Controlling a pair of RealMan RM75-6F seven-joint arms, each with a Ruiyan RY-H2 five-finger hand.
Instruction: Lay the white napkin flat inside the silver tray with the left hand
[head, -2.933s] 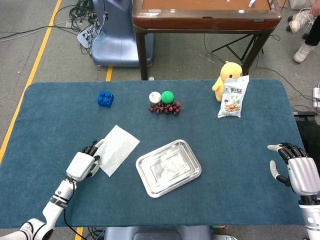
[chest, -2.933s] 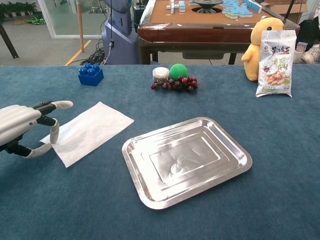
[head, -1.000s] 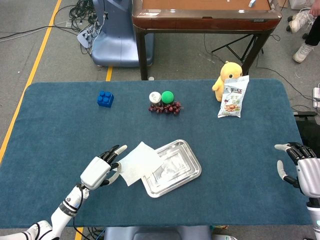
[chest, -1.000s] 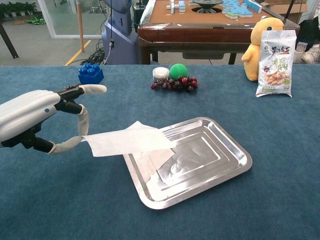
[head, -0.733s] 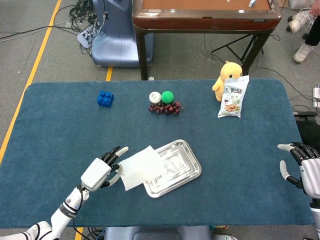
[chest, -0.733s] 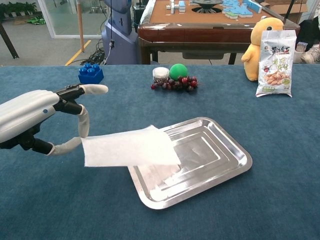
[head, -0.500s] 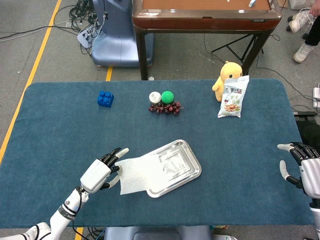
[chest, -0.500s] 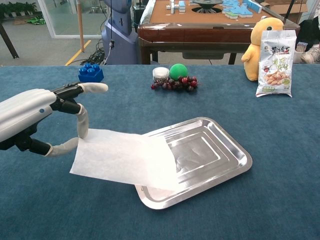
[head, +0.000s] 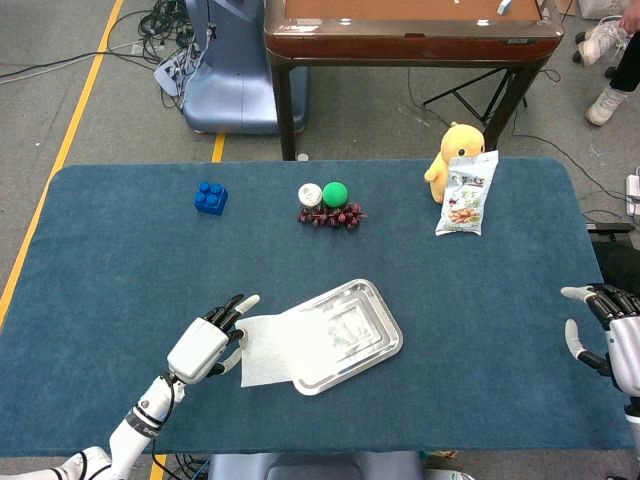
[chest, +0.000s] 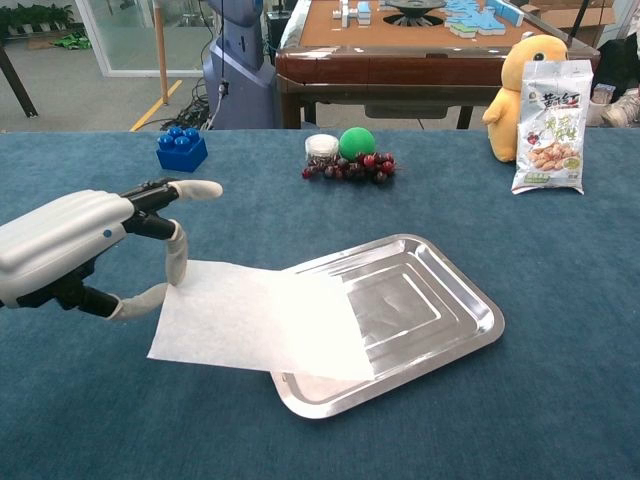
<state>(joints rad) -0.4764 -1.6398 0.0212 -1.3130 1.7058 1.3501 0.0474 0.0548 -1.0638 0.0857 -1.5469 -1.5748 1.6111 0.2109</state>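
The white napkin hangs spread out, its right part over the left side of the silver tray. My left hand pinches the napkin's left edge between thumb and a finger, just left of the tray. The napkin's left half sticks out past the tray's rim over the blue cloth. My right hand hovers over the table's right edge, fingers apart, holding nothing.
At the back stand a blue block, a white cap, a green ball and dark grapes. A yellow plush toy and a snack bag stand at the back right.
My left hand has carried the napkin from the cloth at the left rightward over the tray, raising it. In the last half second it shifted slightly right and settled lower.
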